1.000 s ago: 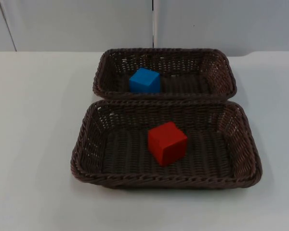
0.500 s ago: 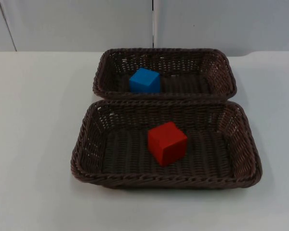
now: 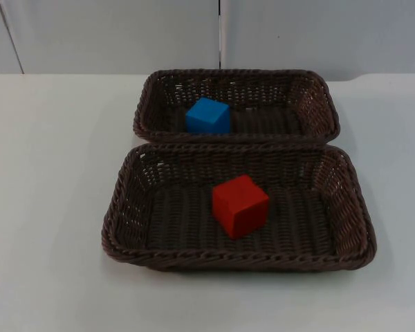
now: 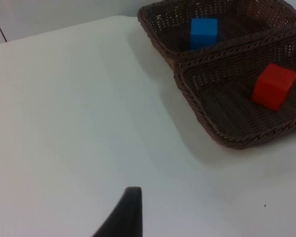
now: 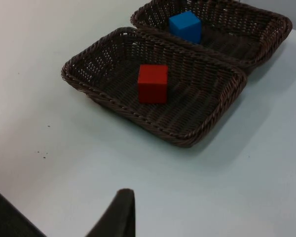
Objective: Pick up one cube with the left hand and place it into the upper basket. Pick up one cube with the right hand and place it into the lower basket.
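Upper centre of frame: blue wooden cube [image 3: 208,116] sits in upper wicker basket [image 3: 318,104]; red cube [image 3: 240,205] in lower basket [image 3: 128,207]. Left gripper [image 4: 126,212] and right gripper [image 5: 119,212] hang well apart from both baskets; the right one is open, the left one's finger state cannot be told.

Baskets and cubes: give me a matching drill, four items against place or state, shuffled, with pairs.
Items:
1. blue cube
2. red cube
3. upper basket
4. lower basket

Places or states:
A. nearest the table's front edge, holds one cube
B. sits in the basket by the wall, toward its left side
C. next to the grey partition wall
D. rests near the middle of the front basket, turned at an angle

Pairs: 1-B, 2-D, 3-C, 4-A
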